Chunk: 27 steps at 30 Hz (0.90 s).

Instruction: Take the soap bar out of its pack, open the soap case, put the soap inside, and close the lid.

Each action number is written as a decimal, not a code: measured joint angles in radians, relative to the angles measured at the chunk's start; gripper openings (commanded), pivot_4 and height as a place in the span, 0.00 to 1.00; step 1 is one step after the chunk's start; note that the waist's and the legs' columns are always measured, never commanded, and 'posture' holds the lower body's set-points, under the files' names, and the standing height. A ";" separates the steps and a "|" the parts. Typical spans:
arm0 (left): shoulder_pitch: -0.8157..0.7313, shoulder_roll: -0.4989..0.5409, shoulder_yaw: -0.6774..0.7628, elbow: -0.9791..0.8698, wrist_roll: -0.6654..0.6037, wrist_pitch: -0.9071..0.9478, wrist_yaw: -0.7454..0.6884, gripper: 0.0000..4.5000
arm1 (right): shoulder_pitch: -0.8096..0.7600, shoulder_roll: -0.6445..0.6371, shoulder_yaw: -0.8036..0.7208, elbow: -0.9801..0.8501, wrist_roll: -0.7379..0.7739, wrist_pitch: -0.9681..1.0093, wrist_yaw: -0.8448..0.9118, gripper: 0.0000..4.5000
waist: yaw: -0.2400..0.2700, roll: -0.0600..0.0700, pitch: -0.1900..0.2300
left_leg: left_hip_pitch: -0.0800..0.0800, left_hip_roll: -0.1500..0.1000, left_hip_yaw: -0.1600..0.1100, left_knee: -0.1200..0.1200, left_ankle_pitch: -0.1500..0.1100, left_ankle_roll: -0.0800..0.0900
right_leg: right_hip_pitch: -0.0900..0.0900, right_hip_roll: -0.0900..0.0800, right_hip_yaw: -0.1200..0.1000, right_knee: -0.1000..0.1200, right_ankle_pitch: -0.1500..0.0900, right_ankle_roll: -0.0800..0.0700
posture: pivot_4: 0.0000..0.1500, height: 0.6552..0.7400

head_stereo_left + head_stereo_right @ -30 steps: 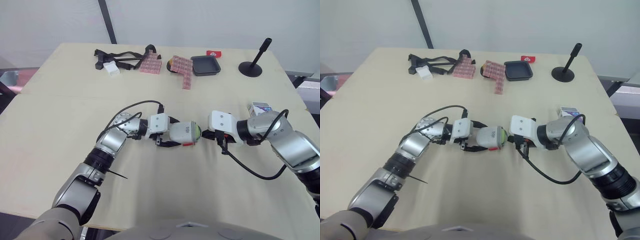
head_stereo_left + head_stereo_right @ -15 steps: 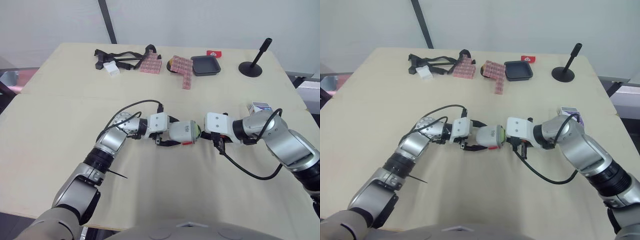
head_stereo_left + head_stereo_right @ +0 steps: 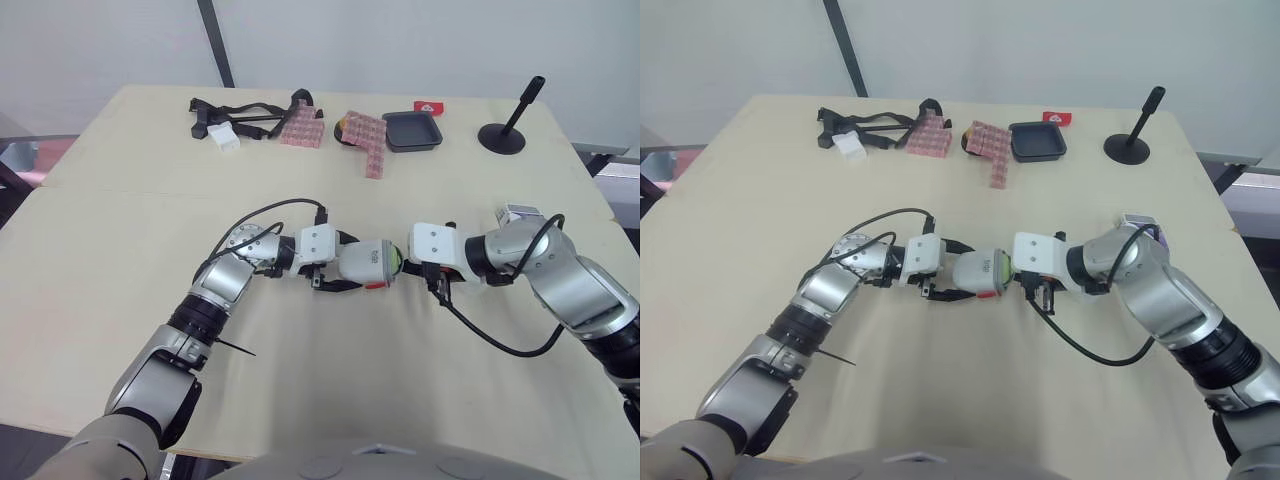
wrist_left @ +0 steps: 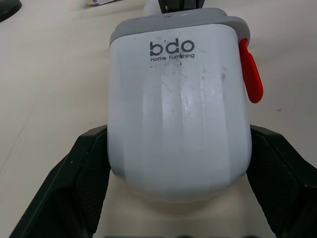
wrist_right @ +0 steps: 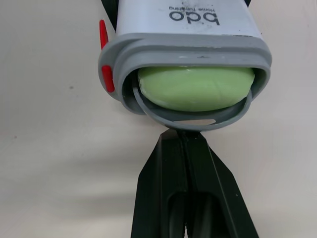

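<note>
left tool (image 4: 179,144) tight around soap case (image 5: 190,29); right tool (image 5: 182,138) pressed together at its rim

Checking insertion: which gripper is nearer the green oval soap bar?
Right. The right gripper, shut, is at the white soap case's mouth, beside the soap bar; the left gripper clamps its closed end.

the white soap case (image 4: 178,109) has "bdo" printed on its body in dark letters, with a smaller "home furnishing" line right under it. the same "bdo" logo shows upside down in the right wrist view.
</note>
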 measured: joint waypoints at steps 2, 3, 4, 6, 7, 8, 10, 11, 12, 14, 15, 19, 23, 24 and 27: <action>0.000 0.003 0.000 0.000 -0.007 0.003 -0.002 0.76 | 0.025 -0.018 -0.045 -0.003 0.025 0.012 0.000 0.01 | 0.001 0.000 0.000 | 0.000 0.000 0.000 0.000 0.000 0.000 | 0.000 0.000 0.000 0.000 0.000 0.000 | 1.00 1.00; -0.001 0.006 0.001 0.000 -0.010 0.002 -0.003 0.76 | 0.043 -0.018 -0.085 -0.004 0.053 0.030 0.001 0.01 | 0.001 0.000 0.000 | 0.000 0.000 0.000 0.000 0.000 0.000 | 0.000 0.000 0.000 0.000 0.000 0.000 | 1.00 1.00; 0.000 0.011 0.003 0.000 -0.013 -0.001 -0.004 0.76 | 0.064 -0.019 -0.133 -0.007 0.090 0.054 0.002 0.01 | 0.001 0.000 0.000 | 0.000 0.000 0.000 0.000 0.000 0.000 | 0.000 0.000 0.000 -0.001 0.000 0.000 | 1.00 1.00; 0.000 0.024 0.008 0.000 -0.015 -0.011 -0.004 0.76 | 0.086 -0.021 -0.199 -0.012 0.146 0.095 0.005 0.01 | -0.001 0.000 0.000 | 0.000 0.000 0.000 0.000 0.000 0.000 | 0.000 0.000 0.000 -0.001 0.000 0.000 | 1.00 1.00; 0.000 0.027 0.012 0.000 -0.016 -0.019 -0.003 0.76 | 0.098 -0.023 -0.229 -0.013 0.173 0.120 0.007 0.01 | 0.000 0.000 0.000 | 0.000 0.000 0.000 0.000 0.000 0.000 | 0.000 0.000 0.000 -0.001 0.000 0.000 | 1.00 1.00; 0.000 0.028 0.015 0.000 -0.016 -0.029 -0.002 0.76 | 0.111 -0.023 -0.264 -0.018 0.215 0.161 0.010 0.06 | 0.000 0.000 0.000 | 0.000 0.000 0.000 0.000 0.000 0.000 | 0.000 0.000 0.000 -0.002 0.000 0.000 | 1.00 1.00; 0.002 0.031 0.020 0.000 -0.017 -0.052 0.002 0.76 | 0.137 -0.016 -0.342 -0.032 0.312 0.267 0.008 0.20 | 0.001 0.000 0.000 | 0.000 0.000 0.000 0.000 0.000 0.000 | 0.000 0.000 0.000 -0.002 0.000 0.000 | 1.00 1.00; 0.002 0.032 0.021 0.000 -0.016 -0.065 0.004 0.76 | 0.142 -0.008 -0.376 -0.039 0.363 0.340 0.005 0.27 | 0.001 0.000 0.000 | 0.000 0.000 0.000 0.000 0.000 0.000 | 0.000 0.000 0.000 -0.002 0.000 0.000 | 1.00 1.00; 0.003 0.032 0.021 0.000 -0.016 -0.081 0.009 0.76 | 0.150 0.001 -0.415 -0.045 0.427 0.427 0.003 0.35 | 0.001 0.000 0.000 | 0.000 0.000 0.000 0.000 0.000 0.000 | 0.000 0.000 0.000 -0.002 0.000 0.000 | 1.00 1.00; 0.006 0.032 0.024 0.000 -0.016 -0.117 0.021 0.76 | 0.173 0.026 -0.484 -0.051 0.552 0.595 -0.001 0.49 | 0.005 0.000 0.000 | 0.000 0.000 0.000 0.000 0.000 0.000 | 0.000 0.001 0.000 -0.004 0.000 0.000 | 1.00 1.00; 0.011 0.029 0.031 0.000 -0.016 -0.136 0.030 0.76 | 0.182 0.063 -0.521 -0.047 0.597 0.669 -0.017 0.58 | 0.006 0.000 0.000 | 0.000 0.000 0.000 0.000 0.000 0.000 | 0.001 0.001 0.000 -0.003 0.000 0.000 | 1.00 1.00; 0.026 0.025 0.041 -0.008 -0.017 -0.174 0.052 0.76 | 0.185 0.159 -0.590 -0.019 0.692 0.844 -0.105 0.86 | 0.011 0.003 -0.001 | 0.000 0.000 0.000 0.002 0.000 0.000 | 0.000 0.001 0.000 -0.003 0.000 0.000 | 1.00 1.00; 0.048 0.022 0.042 -0.032 -0.017 -0.206 0.073 0.76 | 0.128 0.271 -0.690 0.005 0.755 0.960 -0.197 1.00 | 0.015 0.004 -0.002 | 0.000 0.002 0.000 0.003 0.000 0.000 | 0.000 0.000 0.000 -0.002 0.000 0.000 | 1.00 1.00; 0.053 0.022 0.042 -0.041 -0.017 -0.213 0.078 0.76 | 0.123 0.284 -0.707 0.012 0.775 0.972 -0.220 1.00 | 0.019 0.004 -0.002 | 0.000 0.002 0.000 0.003 0.000 0.000 | 0.000 0.000 -0.001 -0.003 0.000 0.000 | 1.00 1.00; 0.062 0.023 0.042 -0.053 -0.017 -0.215 0.088 0.76 | 0.122 0.311 -0.739 0.034 0.824 0.981 -0.277 1.00 | 0.026 0.004 -0.002 | 0.000 0.002 0.000 0.003 0.000 0.000 | 0.000 0.000 0.000 -0.003 0.000 0.000 | 1.00 1.00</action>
